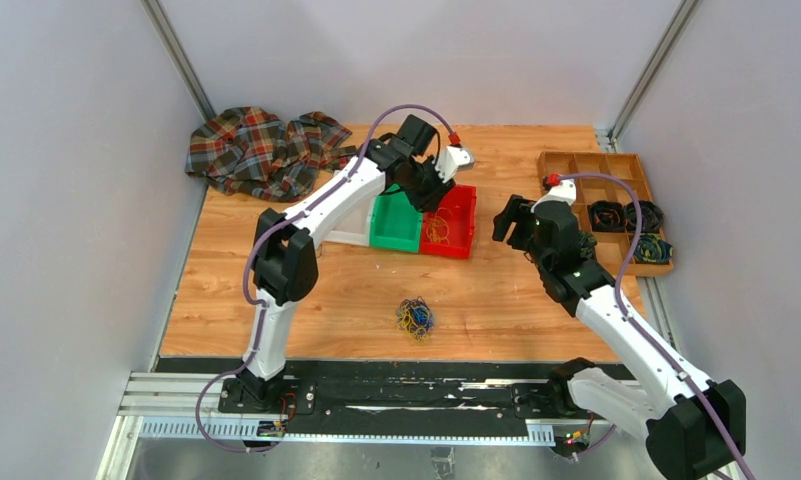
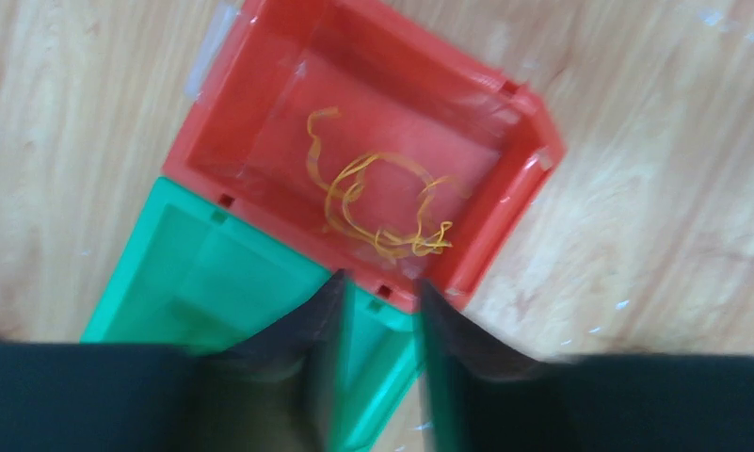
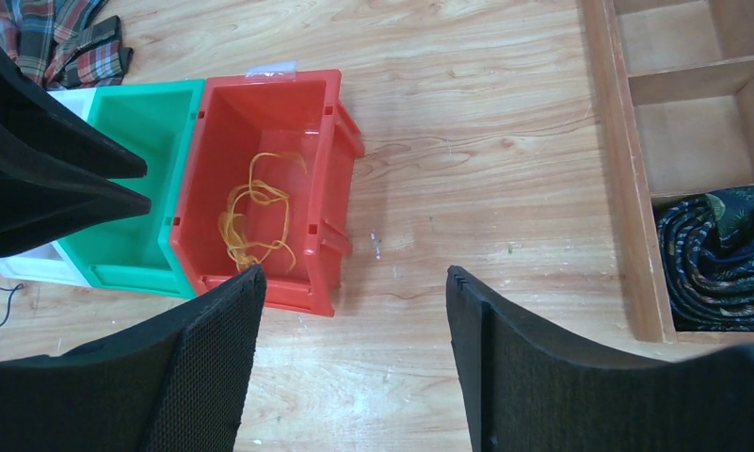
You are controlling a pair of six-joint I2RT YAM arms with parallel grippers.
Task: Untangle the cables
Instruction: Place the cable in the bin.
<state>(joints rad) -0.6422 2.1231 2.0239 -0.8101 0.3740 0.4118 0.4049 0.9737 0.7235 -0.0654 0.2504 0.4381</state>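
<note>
Left tool [image 2: 380,281], jaws slightly apart and empty, hangs above the red bin [image 2: 505,221]. A yellow cable [image 2: 377,202] lies just beyond its tips, apparently sorted by colour. Right tool [image 3: 356,273] gapes wide, holding nothing. Nearer the robot's base than both tools, the tangled cables [image 1: 415,318] lie on the surface [image 1: 326,290].

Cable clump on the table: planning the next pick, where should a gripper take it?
Pinch one loop sticking out at the rim of the cables, coming from straight above: the clump lies low on the table, and its dense middle would likely lift whole.
</note>
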